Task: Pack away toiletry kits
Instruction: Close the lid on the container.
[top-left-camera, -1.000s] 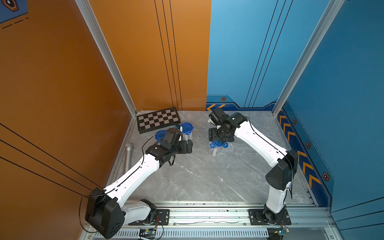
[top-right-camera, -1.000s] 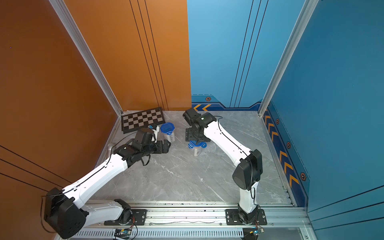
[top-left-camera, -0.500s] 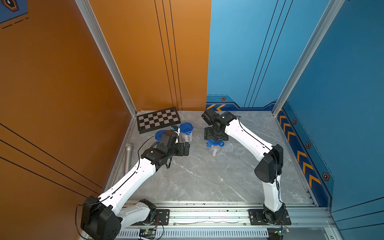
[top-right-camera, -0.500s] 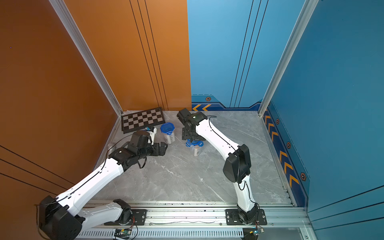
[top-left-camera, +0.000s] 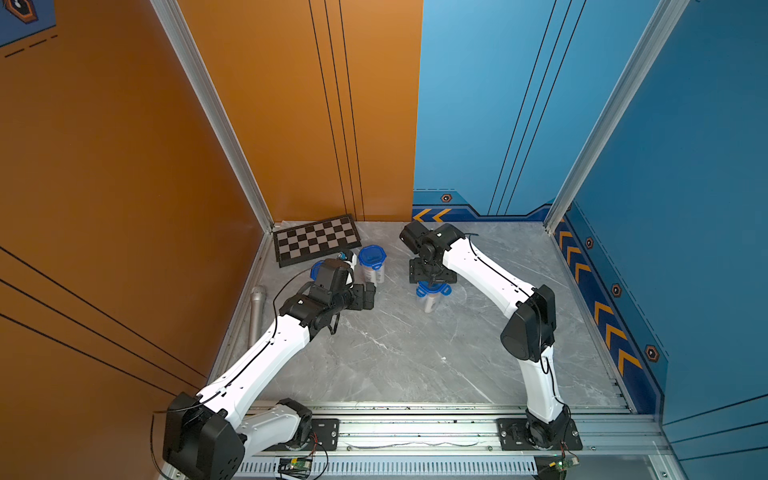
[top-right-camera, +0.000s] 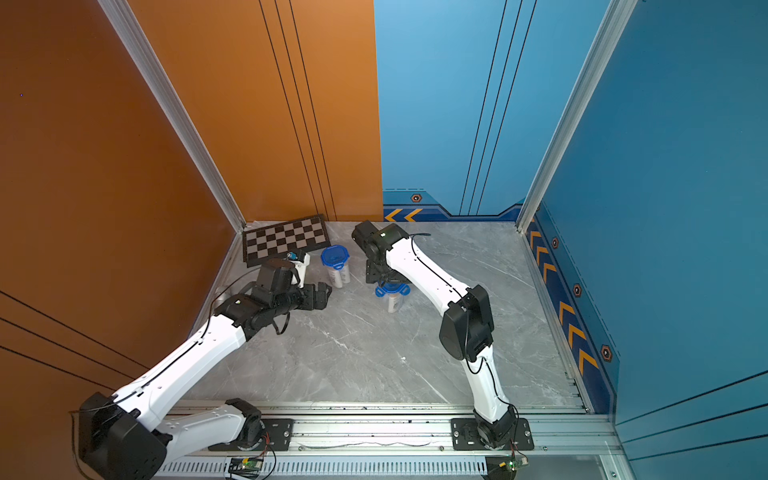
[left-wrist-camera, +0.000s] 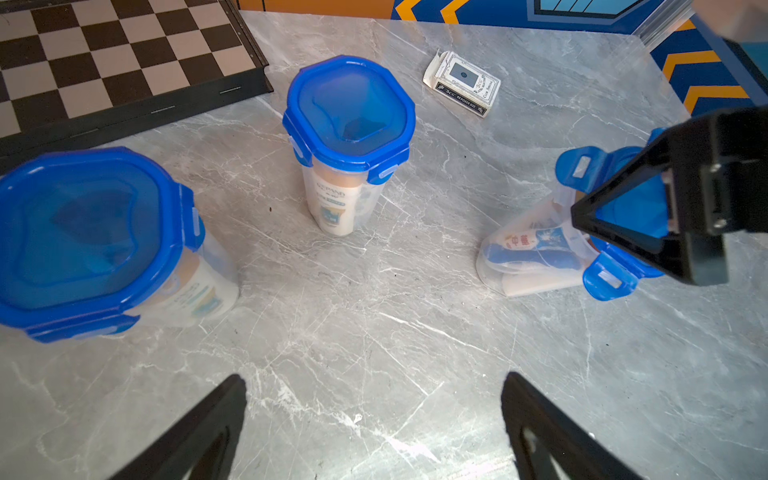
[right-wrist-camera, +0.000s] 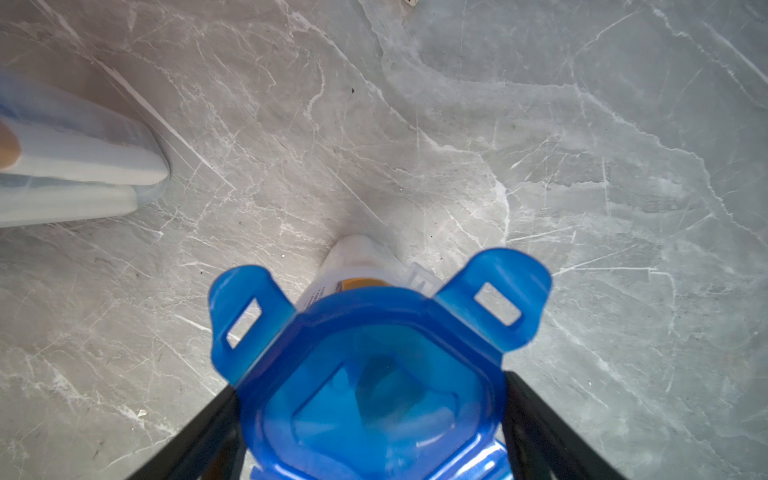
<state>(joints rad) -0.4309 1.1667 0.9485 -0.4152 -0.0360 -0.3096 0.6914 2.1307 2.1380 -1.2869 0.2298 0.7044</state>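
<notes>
Lid (right-wrist-camera: 365, 332) clasped by right tool (right-wrist-camera: 370, 384), left tool (left-wrist-camera: 374, 376) spread wide

Both arms (top-left-camera: 266, 353) are white with black joints (top-left-camera: 528, 328).

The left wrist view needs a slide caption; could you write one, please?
Two sealed cups beside a third cup, lid tabs flared, under the right pincer.

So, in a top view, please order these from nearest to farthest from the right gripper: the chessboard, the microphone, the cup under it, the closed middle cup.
1. Cup with unclipped lid: directly under the right gripper.
2. Closed middle cup: to its left.
3. Chessboard: back left corner.
4. Microphone: left table edge.
</notes>
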